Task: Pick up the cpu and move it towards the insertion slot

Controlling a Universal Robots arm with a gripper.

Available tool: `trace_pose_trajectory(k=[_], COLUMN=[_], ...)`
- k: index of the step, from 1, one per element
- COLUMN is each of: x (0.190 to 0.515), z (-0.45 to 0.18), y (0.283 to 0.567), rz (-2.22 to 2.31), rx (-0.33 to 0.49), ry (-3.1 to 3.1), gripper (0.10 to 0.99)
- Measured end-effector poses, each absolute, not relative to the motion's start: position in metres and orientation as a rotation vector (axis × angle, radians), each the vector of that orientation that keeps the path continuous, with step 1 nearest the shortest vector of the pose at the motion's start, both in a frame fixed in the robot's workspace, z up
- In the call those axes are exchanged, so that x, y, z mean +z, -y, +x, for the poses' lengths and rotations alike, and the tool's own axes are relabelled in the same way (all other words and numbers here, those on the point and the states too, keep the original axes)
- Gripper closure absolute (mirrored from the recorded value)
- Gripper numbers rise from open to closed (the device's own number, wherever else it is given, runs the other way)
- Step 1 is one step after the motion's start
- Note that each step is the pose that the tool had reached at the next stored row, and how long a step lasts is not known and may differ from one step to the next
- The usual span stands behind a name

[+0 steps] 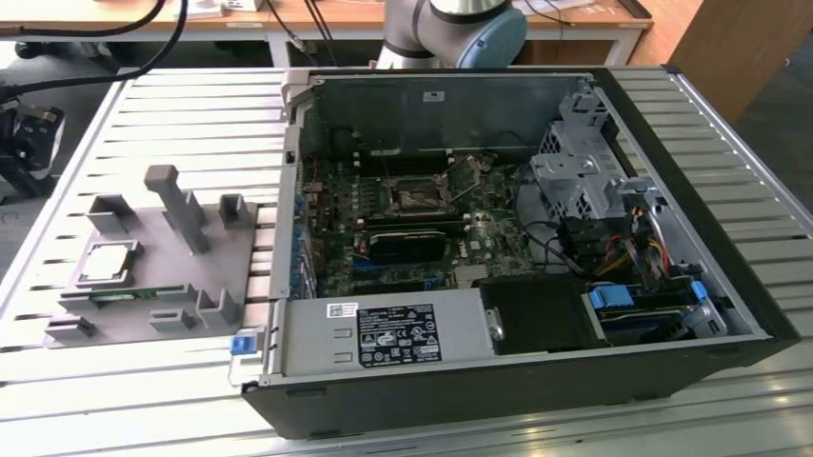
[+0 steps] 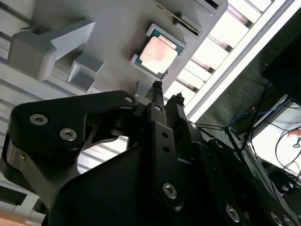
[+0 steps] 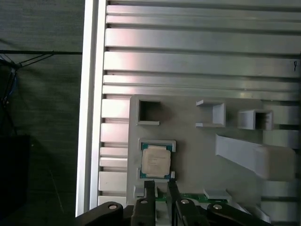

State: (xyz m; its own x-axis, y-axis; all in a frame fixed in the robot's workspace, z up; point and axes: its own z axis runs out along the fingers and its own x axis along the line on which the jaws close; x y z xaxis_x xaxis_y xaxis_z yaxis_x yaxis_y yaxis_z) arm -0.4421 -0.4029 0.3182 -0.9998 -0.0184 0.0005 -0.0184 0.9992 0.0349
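The gripper (image 3: 160, 184), fingers slightly parted and empty, hangs near the cpu (image 3: 155, 160) in its grey holder (image 3: 197, 150); the gripper's body is cut off.

In the exterior view we see a ribbed metal worktop (image 1: 190, 105). A grey plastic holder (image 1: 178, 276) lies on it at frame left, with an open computer case (image 1: 508, 395) just beside it, from centre to right.
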Motion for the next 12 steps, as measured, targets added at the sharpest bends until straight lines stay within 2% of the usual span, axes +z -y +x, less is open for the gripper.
trace_pose_trajectory(k=[1,3,4,6,7,8,9,11,12], x=[0.317,0.315,0.314,0.312,0.311,0.31,0.308,0.306,0.305], z=[-0.442,-0.442,-0.442,-0.442,-0.442,-0.442,-0.442,-0.442,-0.442], y=[0.403,0.403,0.403,0.403,0.403,0.403,0.403,0.403,0.403], rz=[0.029,0.029,0.029,0.029,0.029,0.029,0.029,0.029,0.029], rx=[-0.055,-0.055,-0.055,-0.055,-0.055,-0.055,-0.054,-0.054,-0.054], ry=[3.14,3.14,3.14,3.14,3.14,3.14,3.14,3.14,3.14], gripper=[0.851,0.733,0.733,0.62,0.62,0.561,0.561,0.443,0.443])
